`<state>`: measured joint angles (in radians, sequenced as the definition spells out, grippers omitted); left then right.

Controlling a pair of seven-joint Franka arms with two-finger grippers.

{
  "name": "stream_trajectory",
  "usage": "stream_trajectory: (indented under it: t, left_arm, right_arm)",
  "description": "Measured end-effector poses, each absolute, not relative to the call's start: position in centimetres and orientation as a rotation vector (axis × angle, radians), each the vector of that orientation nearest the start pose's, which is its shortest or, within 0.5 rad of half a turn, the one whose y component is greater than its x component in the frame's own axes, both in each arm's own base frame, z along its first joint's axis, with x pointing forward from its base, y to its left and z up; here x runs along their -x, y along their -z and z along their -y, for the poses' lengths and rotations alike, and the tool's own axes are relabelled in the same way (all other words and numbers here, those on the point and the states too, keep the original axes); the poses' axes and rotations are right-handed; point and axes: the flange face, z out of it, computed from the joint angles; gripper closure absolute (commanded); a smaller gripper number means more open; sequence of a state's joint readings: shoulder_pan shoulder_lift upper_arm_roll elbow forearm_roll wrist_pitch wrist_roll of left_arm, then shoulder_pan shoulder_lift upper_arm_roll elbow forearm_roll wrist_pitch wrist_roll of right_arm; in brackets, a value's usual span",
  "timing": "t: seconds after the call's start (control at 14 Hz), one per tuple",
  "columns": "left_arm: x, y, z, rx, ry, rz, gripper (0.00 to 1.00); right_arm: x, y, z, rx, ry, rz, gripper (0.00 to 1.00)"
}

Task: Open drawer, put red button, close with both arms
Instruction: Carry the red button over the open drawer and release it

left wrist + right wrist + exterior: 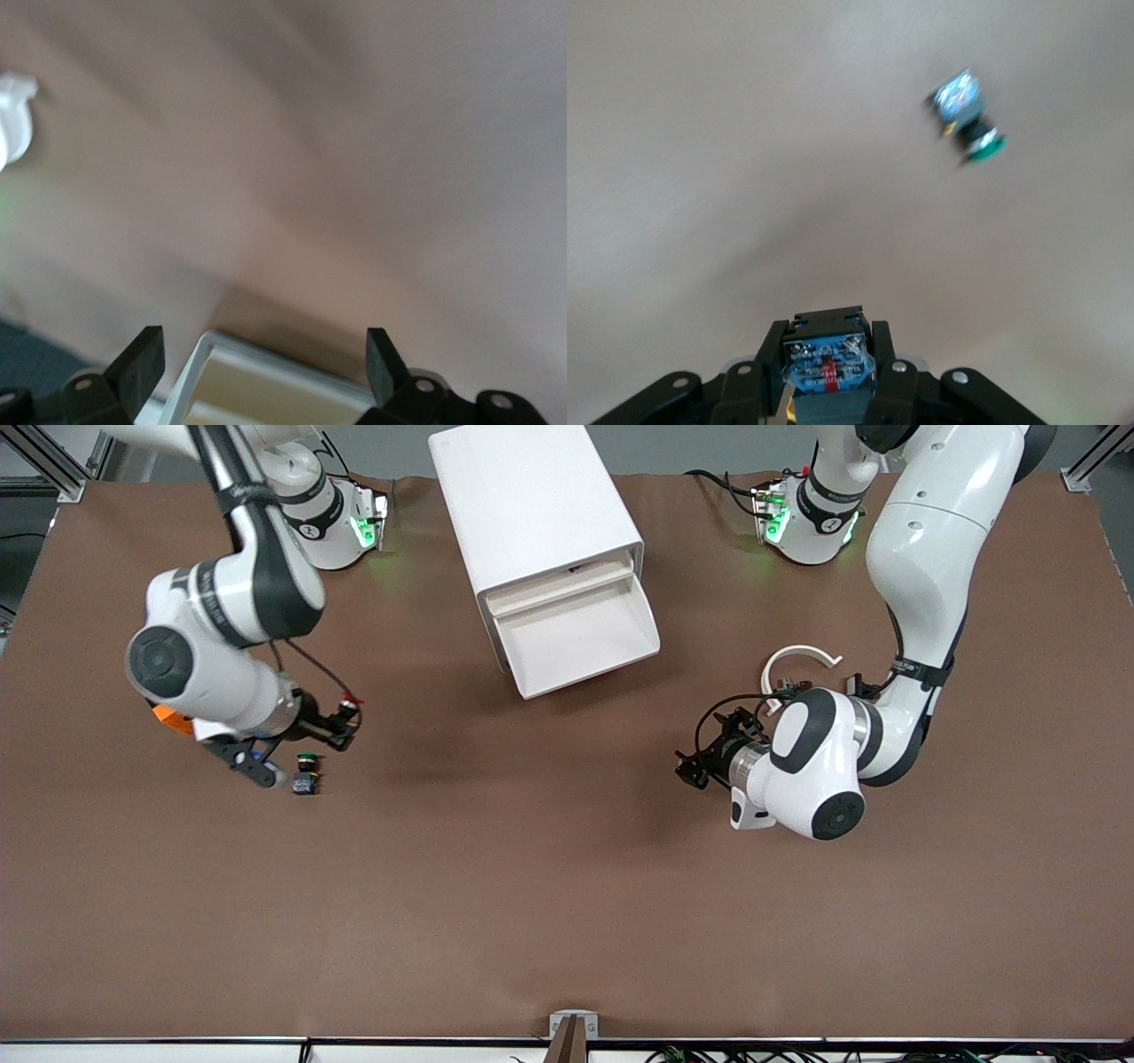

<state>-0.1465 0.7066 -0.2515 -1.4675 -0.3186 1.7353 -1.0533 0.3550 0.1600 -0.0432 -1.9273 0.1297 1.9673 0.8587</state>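
Nearest the camera we find the green button (306, 772) lying on the brown table (549, 886), toward the right arm's end; over it we see the right gripper (347, 717) in the air, its fingers clamped on the red button (826, 367), whose blue-black body shows in the right wrist view; at the left arm's end we see the left gripper (693, 769) hanging low above bare table, its jaws spread wide with nothing between them; farther from the camera we note the white cabinet (532, 505), its drawer (576, 638) pulled out; a white curved piece (800, 657) lies beside the left arm.
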Motion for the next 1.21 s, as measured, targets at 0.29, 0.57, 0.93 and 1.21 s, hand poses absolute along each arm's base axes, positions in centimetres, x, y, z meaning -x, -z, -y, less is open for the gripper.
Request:
stream_trajectory:
  t: [0.29,0.57,0.93,1.21]
  left_arm:
    - [-63.6,-28.5,26.6,2.986,-0.784,1.211,0.0]
    - [-63.6,-30.8,28.0,3.062,-0.598,1.05,0.0]
    - [-62.6,-35.7,31.2,3.142,-0.328,0.837,0.0]
    - [-60.8,-35.9,33.5,3.183,-0.236,0.747,0.0]
  right_arm:
    - [-51.0,-45.2,-27.7,2.922,-0.219,-1.065,1.0]
    - [-46.5,-46.6,-35.4,2.889,-0.182,-1.177,1.0]
    - [-41.3,-46.4,-43.0,2.82,-0.114,-1.259,1.0]
    - [-38.6,-43.8,-47.2,2.805,-0.048,-1.303,1.0]
